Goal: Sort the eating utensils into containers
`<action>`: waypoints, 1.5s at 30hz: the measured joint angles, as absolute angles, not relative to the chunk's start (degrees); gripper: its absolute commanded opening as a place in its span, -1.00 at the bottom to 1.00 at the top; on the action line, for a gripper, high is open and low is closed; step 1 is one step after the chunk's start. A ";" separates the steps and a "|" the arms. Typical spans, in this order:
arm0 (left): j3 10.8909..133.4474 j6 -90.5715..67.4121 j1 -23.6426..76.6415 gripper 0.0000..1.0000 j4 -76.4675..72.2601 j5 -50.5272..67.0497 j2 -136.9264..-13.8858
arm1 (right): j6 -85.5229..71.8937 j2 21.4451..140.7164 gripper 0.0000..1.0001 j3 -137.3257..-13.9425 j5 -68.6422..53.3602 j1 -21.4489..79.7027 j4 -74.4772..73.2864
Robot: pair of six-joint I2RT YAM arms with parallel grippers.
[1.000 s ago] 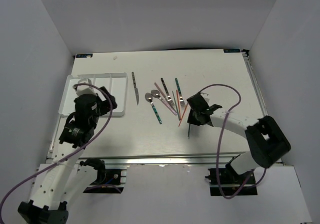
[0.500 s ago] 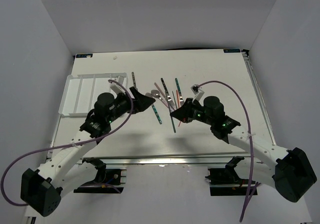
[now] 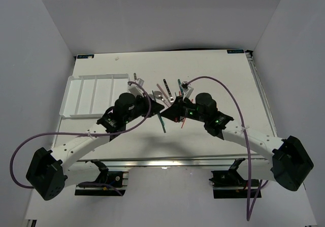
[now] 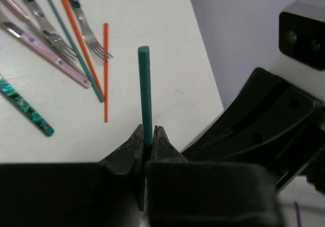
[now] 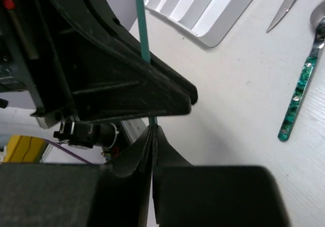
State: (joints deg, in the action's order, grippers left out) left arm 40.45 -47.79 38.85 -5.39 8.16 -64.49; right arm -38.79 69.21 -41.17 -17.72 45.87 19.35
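Observation:
A green chopstick (image 4: 144,90) is held in the air between both arms over the table's middle. My left gripper (image 4: 148,135) is shut on it, and my right gripper (image 5: 152,130) is shut close by on the same green chopstick (image 5: 141,19). In the top view the left gripper (image 3: 158,104) and right gripper (image 3: 168,112) meet tip to tip. The other utensils lie behind them: orange chopsticks (image 4: 105,69), a teal chopstick (image 4: 76,49), forks (image 4: 91,34), a pink-handled piece (image 4: 51,54) and a teal-handled spoon (image 5: 299,95). The white tray (image 3: 94,95) sits at the left.
The tray's ribbed compartments (image 5: 203,8) show at the top of the right wrist view, with a knife tip (image 5: 284,6) to their right. White walls close in the table on three sides. Purple cables arc over both arms.
My left gripper has swung from the tray to the table's middle and shut on the green chopstick. The right arm has carried that chopstick leftwards to meet it.

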 measured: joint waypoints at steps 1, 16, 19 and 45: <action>41.43 -46.96 39.27 -1.00 -4.36 7.14 -64.75 | -39.16 69.80 -0.58 -41.17 -17.93 45.82 19.53; 84.82 -22.52 22.02 -1.00 35.77 -24.82 -99.42 | -39.97 62.13 0.69 -42.85 -0.12 40.29 0.45; 92.75 -17.76 20.80 -1.00 40.38 -28.32 -109.73 | -38.72 60.27 0.73 -42.85 0.60 40.18 -2.26; 94.24 -13.93 16.71 0.96 48.27 -36.23 -111.81 | -35.64 78.78 0.71 -54.15 14.68 39.27 -18.17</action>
State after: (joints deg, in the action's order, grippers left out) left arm 94.24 -13.93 16.71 48.27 -36.23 -111.81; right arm -35.64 78.78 -54.15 14.68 39.27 -18.17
